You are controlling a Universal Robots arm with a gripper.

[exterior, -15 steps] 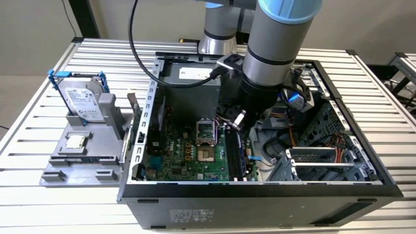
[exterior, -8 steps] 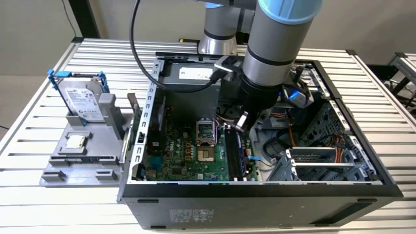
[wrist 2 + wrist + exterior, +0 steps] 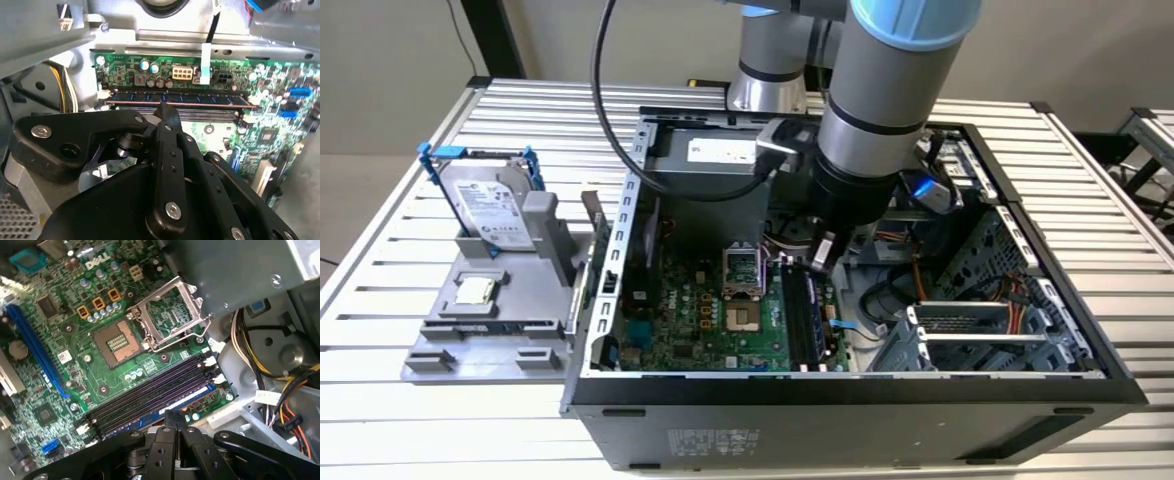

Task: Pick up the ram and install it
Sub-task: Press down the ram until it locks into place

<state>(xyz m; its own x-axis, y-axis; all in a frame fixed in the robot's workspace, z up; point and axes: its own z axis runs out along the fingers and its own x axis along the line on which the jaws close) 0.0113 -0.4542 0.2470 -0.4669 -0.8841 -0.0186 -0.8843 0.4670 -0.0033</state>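
One ram (image 3: 175,99) stick sits in the outermost motherboard slot (image 3: 150,390), looking nearly seated. Your gripper (image 3: 175,416) has its fingers pressed together, holding nothing, tip right on the ram's top edge near mid-length. Press straight down and evenly, and check that both end latches (image 3: 210,360) click shut inside the computer case (image 3: 854,385).

Black metal gripper (image 3: 164,112) low over the green motherboard (image 3: 260,100), fingers pressed together, tips just beside the long thin ram stick (image 3: 175,99) with its row of dark-blue chips. Ram seated on edge in the outermost long black slot (image 3: 200,114), parallel to the neighbouring slots. Behind, small silver-topped capacitors (image 3: 155,80), a white connector (image 3: 182,73) and the grey metal case wall (image 3: 165,35).
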